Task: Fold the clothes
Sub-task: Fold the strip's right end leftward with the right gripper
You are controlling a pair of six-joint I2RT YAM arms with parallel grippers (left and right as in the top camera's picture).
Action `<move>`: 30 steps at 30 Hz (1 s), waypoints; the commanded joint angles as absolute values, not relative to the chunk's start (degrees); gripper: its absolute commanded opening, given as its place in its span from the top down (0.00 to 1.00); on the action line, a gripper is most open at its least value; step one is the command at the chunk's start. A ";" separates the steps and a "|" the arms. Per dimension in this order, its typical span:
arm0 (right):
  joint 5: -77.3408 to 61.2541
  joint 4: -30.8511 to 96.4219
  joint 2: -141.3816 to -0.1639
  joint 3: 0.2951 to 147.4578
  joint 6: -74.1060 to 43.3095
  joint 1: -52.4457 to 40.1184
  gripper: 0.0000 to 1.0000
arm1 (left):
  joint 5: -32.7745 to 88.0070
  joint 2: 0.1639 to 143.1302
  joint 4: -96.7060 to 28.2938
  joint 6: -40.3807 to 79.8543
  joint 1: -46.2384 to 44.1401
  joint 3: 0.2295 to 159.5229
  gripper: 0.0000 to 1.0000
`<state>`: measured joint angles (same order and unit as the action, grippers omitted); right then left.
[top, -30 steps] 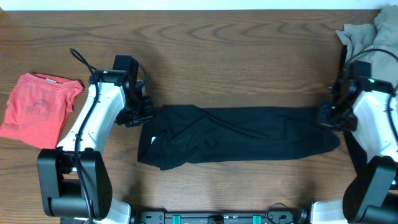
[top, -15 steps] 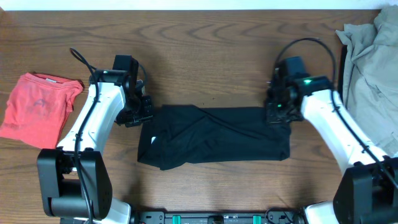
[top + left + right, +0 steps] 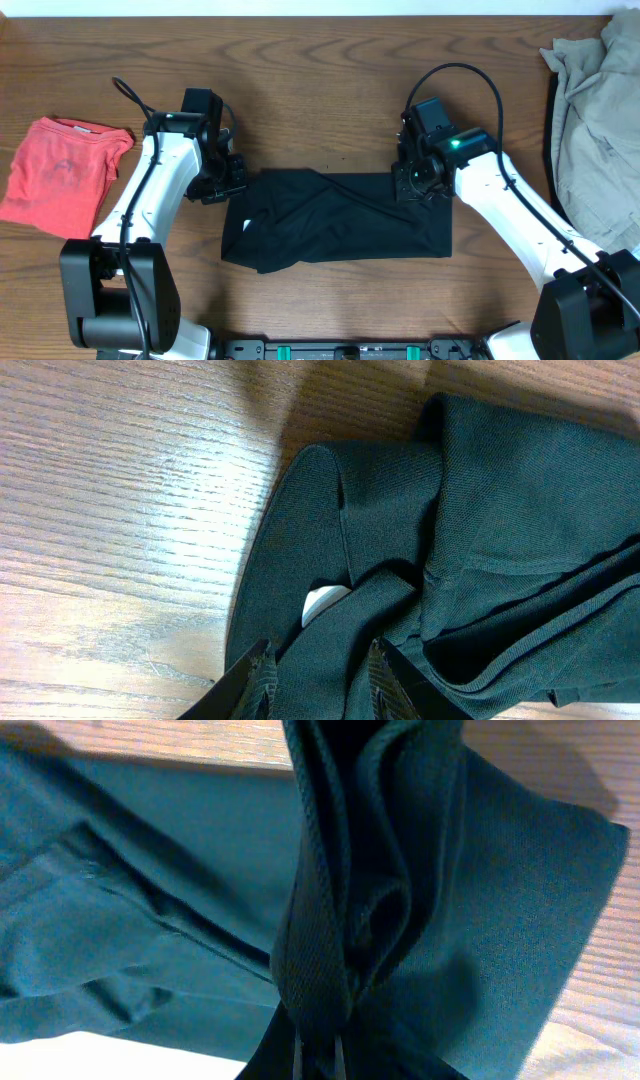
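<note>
The black shirt (image 3: 335,222) lies as a folded band across the middle of the table. My left gripper (image 3: 226,186) is at its top-left corner, and the left wrist view (image 3: 318,660) shows its fingers part open over the black cloth (image 3: 500,510) beside a white label (image 3: 322,603). My right gripper (image 3: 414,186) is shut on the shirt's right end and holds it over the shirt's body. In the right wrist view (image 3: 318,1045) a thick fold of cloth (image 3: 320,920) is pinched between the fingers.
A coral-red tee (image 3: 60,176) lies crumpled at the left edge of the table. A beige garment (image 3: 595,120) is heaped at the right edge. The wooden table (image 3: 320,80) is bare at the back and along the front.
My right gripper has carried the shirt's right end leftwards from the far right towards the shirt's middle, shortening the band. The left arm has not moved.
</note>
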<state>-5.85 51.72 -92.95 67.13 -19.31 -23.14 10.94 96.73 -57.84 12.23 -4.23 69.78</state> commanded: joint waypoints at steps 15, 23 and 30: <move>-18.28 51.72 -93.01 67.72 -16.62 -27.99 0.64 | 10.20 96.20 -57.74 12.78 -4.14 70.74 0.67; -15.90 51.81 -93.01 67.72 -14.09 -28.34 0.41 | 10.20 96.20 -57.76 12.78 -4.14 70.74 0.67; -8.99 52.07 -93.06 67.68 -15.86 -28.18 0.47 | 10.20 96.20 -57.76 12.78 -4.14 70.74 0.67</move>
<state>-11.94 52.01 -92.95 67.13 -15.46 -28.27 10.94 96.73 -57.63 12.23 -4.23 69.78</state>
